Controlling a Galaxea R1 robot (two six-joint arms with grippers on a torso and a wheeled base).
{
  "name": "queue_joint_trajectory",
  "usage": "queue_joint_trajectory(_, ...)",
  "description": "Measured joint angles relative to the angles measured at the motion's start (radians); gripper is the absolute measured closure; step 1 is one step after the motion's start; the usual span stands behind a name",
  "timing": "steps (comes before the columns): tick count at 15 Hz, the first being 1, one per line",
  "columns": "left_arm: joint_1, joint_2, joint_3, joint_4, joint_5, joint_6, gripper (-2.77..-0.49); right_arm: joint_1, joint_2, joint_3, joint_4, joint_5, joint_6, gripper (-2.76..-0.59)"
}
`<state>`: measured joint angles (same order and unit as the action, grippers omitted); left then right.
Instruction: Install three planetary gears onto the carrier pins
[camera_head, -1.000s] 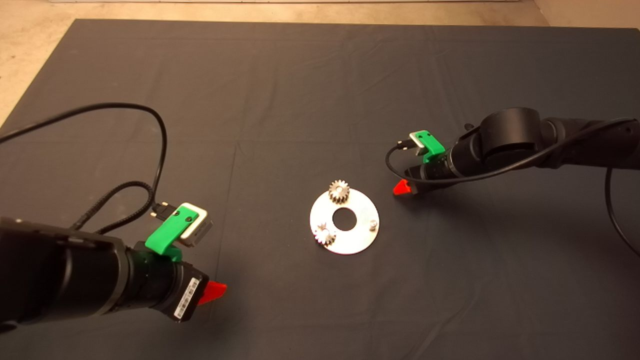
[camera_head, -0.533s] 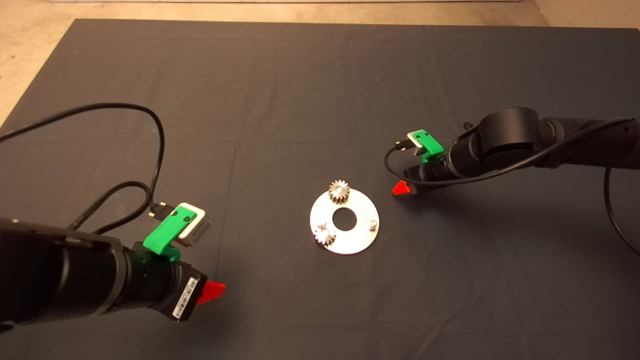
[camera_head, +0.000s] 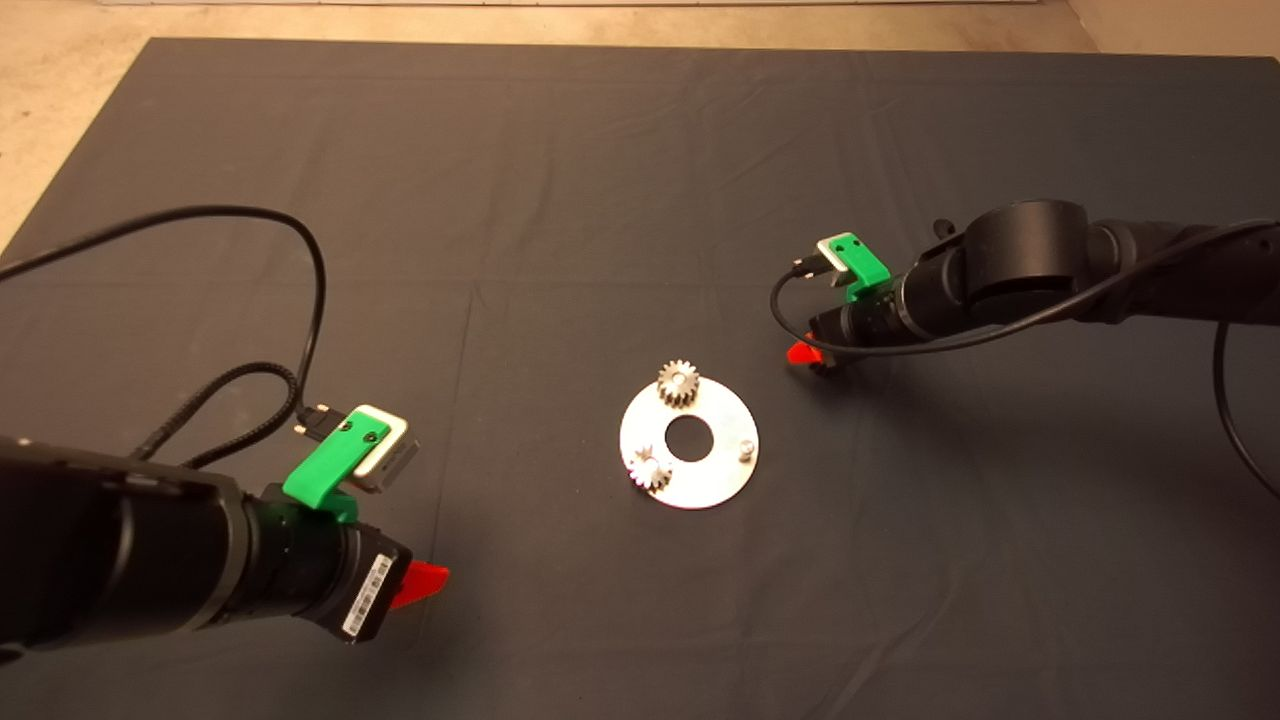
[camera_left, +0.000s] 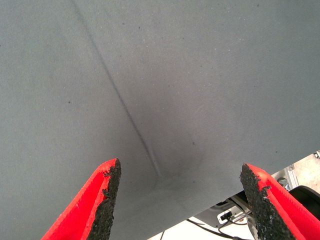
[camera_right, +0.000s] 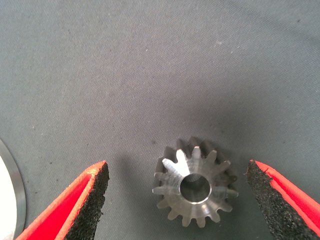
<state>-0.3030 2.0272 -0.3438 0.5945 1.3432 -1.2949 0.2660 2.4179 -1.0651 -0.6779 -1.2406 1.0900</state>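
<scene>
You see a matt, creased cloth mat (camera_head: 560, 200), a mirror-bright metal disc (camera_head: 715, 478), a dull machined-metal gear (camera_right: 194, 182), and rough black pads (camera_right: 92, 200), probably foam, on glossy red plastic.

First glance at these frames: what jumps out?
The shiny round metal disc mid-mat, with two small silver toothed gears seated on pins and one bare silver pin. The third gear lies on the mat between the open right gripper's fingers. The left gripper hangs open over bare mat.

Black arms (camera_head: 1040, 275), green camera brackets (camera_head: 330, 465), red fingers (camera_left: 102, 200) with black pads.
</scene>
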Motion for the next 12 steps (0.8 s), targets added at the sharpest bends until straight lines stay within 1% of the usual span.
queue_joint_trajectory(2,0.0,0.0,0.0,0.0,-0.003,0.0,-1.64,0.0,0.0,0.0,-0.001,0.0,0.0,-2.0)
queue_joint_trajectory(4,0.0,-0.01,0.0,0.0,-0.021,0.0,-1.64,0.0,-0.001,0.0,-0.001,-0.001,0.0,-1.99)
queue_joint_trajectory(5,0.0,-0.018,0.0,0.0,-0.025,0.0,-1.64,0.0,-0.003,0.0,-0.002,-0.006,0.0,-1.95)
queue_joint_trajectory(6,0.0,-0.027,0.0,0.0,-0.034,0.0,-1.64,0.0,-0.003,0.0,-0.002,-0.008,0.0,-1.87)
queue_joint_trajectory(7,0.0,-0.036,0.0,0.0,-0.043,0.0,-1.64,0.0,-0.002,0.0,-0.002,-0.009,-0.001,-1.85)
queue_joint_trajectory(10,0.0,-0.053,0.0,0.0,-0.055,0.001,-1.64,0.0,-0.004,0.0,-0.002,-0.013,-0.001,-1.85)
queue_joint_trajectory(11,0.0,-0.053,0.0,0.0,-0.055,0.001,-1.64,0.0,-0.005,0.0,-0.002,-0.017,-0.001,-1.85)
queue_joint_trajectory(12,0.0,-0.052,0.0,0.0,-0.055,0.001,-1.64,0.0,-0.005,0.0,-0.002,-0.017,-0.001,-1.85)
